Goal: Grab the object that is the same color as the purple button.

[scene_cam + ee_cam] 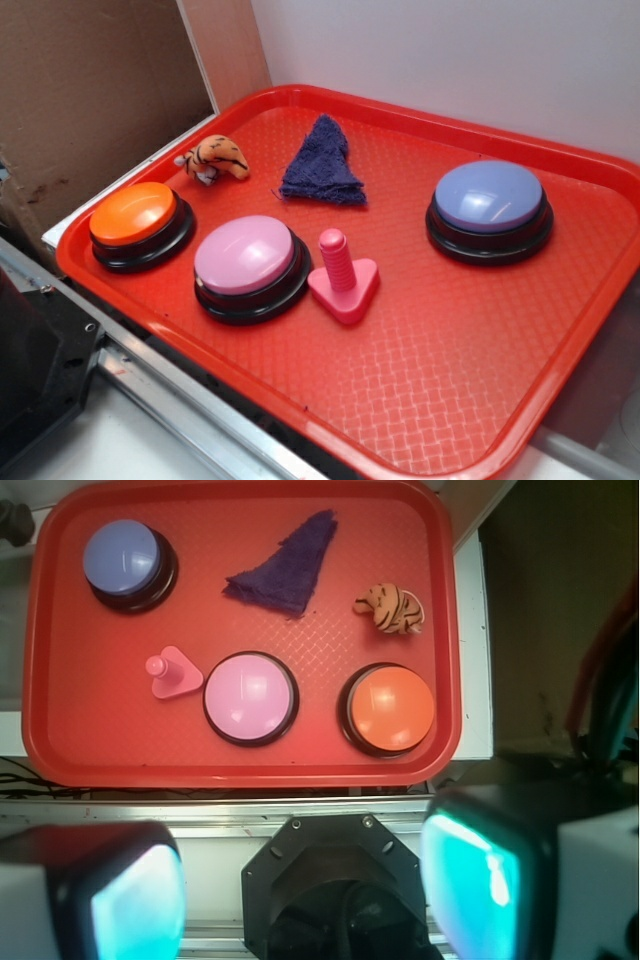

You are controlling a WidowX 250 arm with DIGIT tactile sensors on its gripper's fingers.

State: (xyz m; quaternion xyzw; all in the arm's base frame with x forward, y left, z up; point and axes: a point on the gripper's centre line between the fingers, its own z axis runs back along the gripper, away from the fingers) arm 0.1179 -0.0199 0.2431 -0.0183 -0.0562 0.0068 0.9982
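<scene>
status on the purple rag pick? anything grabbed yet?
Nothing done yet: the purple rag lies flat on the red tray, untouched, between the plush tiger and the purple button. In hand: only the approach; the tool hangs high, short of the tray's near edge, fingers spread wide and empty. Left: move over the rag, descend, close, lift.

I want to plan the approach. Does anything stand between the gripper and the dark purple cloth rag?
The pink dome button lies roughly in line between the open gripper and the dark purple cloth rag; from above, nothing covers the rag.
</scene>
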